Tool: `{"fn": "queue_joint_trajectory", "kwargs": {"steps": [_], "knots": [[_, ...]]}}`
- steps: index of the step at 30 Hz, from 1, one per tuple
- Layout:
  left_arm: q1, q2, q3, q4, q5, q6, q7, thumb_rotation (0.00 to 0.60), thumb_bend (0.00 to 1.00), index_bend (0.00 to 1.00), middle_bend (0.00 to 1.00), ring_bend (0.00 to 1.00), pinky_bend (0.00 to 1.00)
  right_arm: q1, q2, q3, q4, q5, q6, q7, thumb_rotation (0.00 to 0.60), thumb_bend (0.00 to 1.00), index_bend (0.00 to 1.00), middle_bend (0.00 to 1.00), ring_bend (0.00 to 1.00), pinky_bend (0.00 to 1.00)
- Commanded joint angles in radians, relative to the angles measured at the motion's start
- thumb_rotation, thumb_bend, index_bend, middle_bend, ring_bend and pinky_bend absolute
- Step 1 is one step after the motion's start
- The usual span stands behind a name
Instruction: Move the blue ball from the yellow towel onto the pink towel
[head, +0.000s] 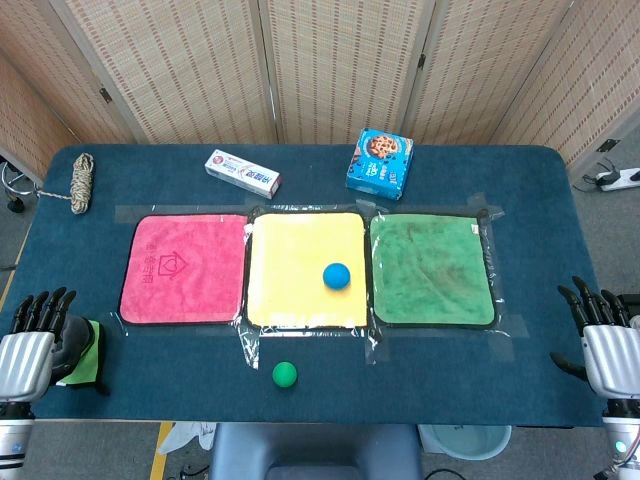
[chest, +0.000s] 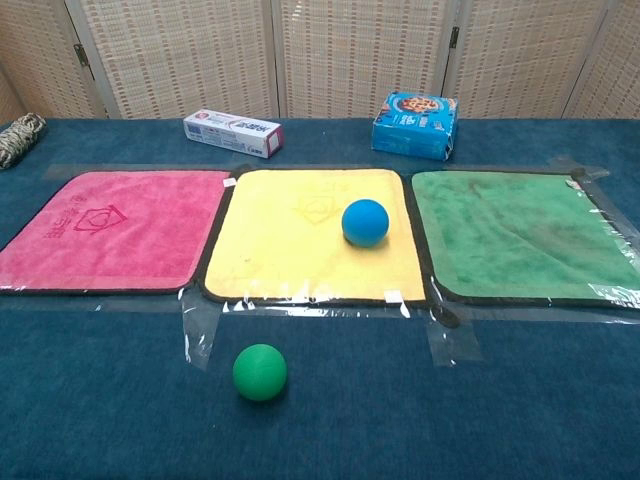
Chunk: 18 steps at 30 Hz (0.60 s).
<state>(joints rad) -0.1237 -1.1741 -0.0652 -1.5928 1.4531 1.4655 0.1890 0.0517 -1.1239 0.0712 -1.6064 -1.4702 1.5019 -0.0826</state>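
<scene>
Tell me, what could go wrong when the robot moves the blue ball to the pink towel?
1. The blue ball is round, so it might slip from the fingers and roll off the yellow towel.
2. A green ball lies on the table in front of the towels; an arm reaching over could bump it away.
3. Set down too fast, the ball might roll off the pink towel.
</scene>
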Motion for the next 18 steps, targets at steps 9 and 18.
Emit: {"fn": "queue_joint_trajectory", "kwargs": {"steps": [9, 18], "knots": [[-0.001, -0.010, -0.006, 0.012, 0.009, 0.017, -0.002, 0.600, 0.43, 0.06, 0.08, 0.03, 0.00, -0.007, 0.000, -0.001, 0.000, -0.006, 0.012, 0.008, 0.600, 0.08, 0.11, 0.07, 0.16, 0.10], [-0.001, -0.011, -0.006, 0.011, 0.010, 0.021, -0.002, 0.600, 0.43, 0.06, 0.08, 0.04, 0.00, -0.012, -0.002, 0.001, 0.003, -0.012, 0.022, 0.015, 0.600, 0.08, 0.11, 0.07, 0.17, 0.10]]}}
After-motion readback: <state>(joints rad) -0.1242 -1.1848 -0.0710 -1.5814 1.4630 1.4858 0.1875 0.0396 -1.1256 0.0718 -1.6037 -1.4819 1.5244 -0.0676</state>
